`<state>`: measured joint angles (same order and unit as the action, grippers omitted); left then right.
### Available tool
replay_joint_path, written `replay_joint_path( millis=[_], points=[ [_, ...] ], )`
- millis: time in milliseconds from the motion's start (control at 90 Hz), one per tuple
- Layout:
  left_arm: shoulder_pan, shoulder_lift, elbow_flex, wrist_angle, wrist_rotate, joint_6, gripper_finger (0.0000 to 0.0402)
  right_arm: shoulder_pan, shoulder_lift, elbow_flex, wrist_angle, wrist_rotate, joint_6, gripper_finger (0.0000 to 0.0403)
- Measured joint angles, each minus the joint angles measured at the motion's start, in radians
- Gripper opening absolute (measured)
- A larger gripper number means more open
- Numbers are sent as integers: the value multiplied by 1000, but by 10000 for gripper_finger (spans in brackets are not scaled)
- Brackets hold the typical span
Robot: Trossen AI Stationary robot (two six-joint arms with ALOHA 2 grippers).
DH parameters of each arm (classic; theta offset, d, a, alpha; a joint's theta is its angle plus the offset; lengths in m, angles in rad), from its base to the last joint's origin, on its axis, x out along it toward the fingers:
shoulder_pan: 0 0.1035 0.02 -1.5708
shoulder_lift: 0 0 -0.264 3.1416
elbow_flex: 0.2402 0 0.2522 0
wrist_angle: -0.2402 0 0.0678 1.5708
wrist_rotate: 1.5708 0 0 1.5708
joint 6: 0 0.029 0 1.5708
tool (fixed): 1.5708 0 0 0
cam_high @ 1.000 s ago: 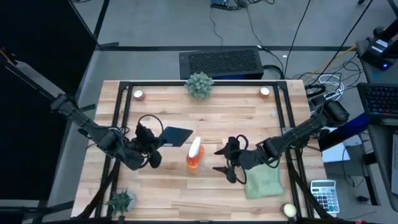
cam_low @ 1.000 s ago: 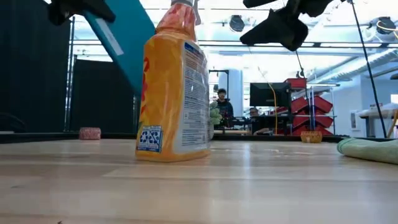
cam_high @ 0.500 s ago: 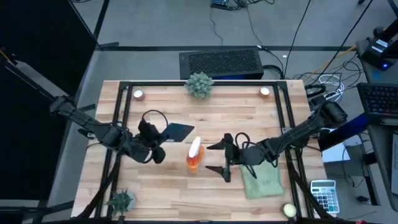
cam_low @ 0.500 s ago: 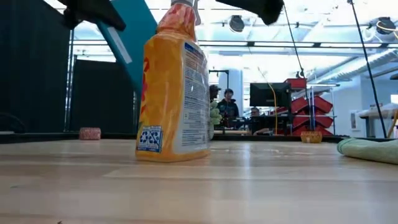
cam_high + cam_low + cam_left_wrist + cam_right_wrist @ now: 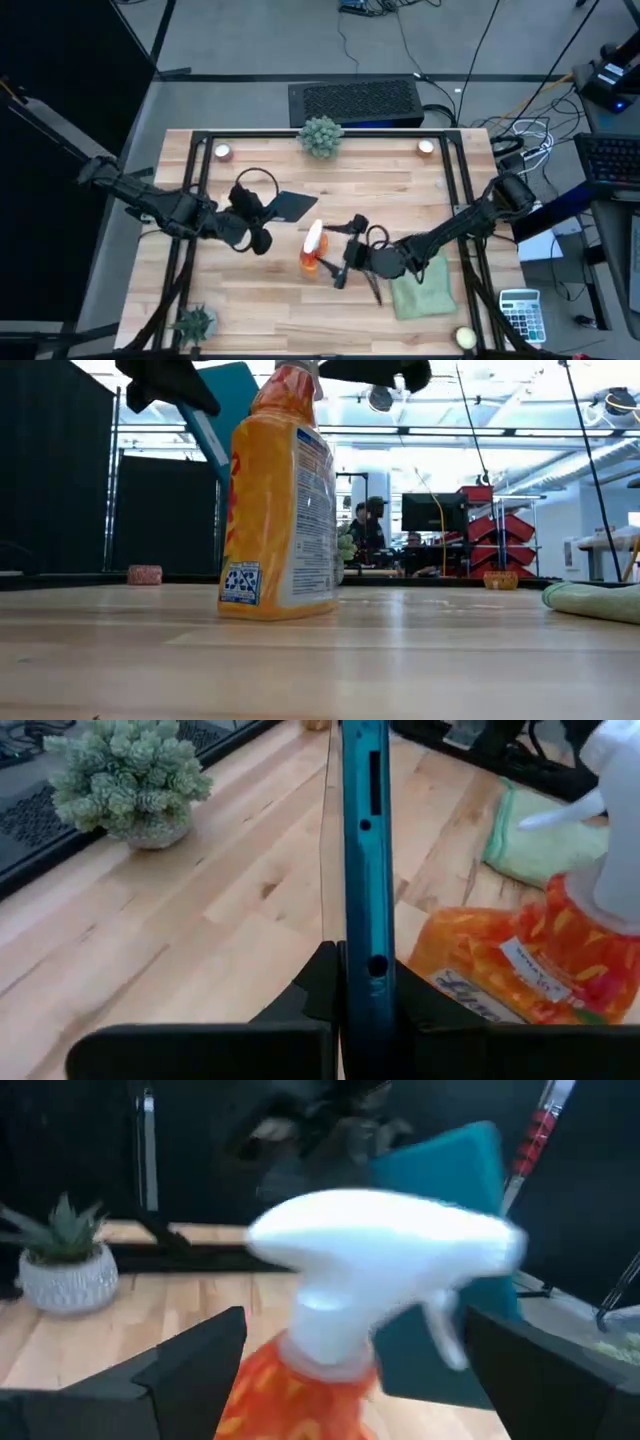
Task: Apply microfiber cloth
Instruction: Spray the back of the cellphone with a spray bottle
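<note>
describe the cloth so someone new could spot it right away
On the wooden table, look on the right arm's side of the upright orange spray bottle. Beside that arm, near the table's front edge, lies the cloth: flat, soft, pale sage green, the only fabric there, unlike the rigid tablet held up by the left gripper.

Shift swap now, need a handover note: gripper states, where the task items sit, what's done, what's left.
Left gripper: jaws shut on the tablet, held on edge above the table.
Right gripper: jaws open either side of the spray bottle head, not closed on it.
Microfiber cloth: flat on the table by the right arm, untouched.
Done: tablet picked up and held out.
Left: spraying looks next, probably, then fetch the cloth and wipe the tablet.
</note>
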<state>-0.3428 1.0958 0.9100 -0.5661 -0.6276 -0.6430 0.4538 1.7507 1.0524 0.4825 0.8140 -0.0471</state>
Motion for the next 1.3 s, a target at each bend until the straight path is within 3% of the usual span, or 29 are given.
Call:
replay_joint_path(
  millis=[233,533,733,878,1033,1300],
  points=[
    [41,2,0,93,68,91,7,-23,69,127,-146,28,27,352],
    [73,6,0,124,104,156,7,-42,43,140,-158,37,-74,352],
    [77,6,0,124,104,162,7,-111,51,140,-173,-167,6,352],
    [76,6,0,124,105,165,7,-132,52,139,-154,-206,-33,352],
    [77,6,0,142,105,200,7,-163,52,139,-156,-354,9,352],
    [79,6,0,173,162,262,7,-173,52,138,-144,-372,-25,352]
  ],
)
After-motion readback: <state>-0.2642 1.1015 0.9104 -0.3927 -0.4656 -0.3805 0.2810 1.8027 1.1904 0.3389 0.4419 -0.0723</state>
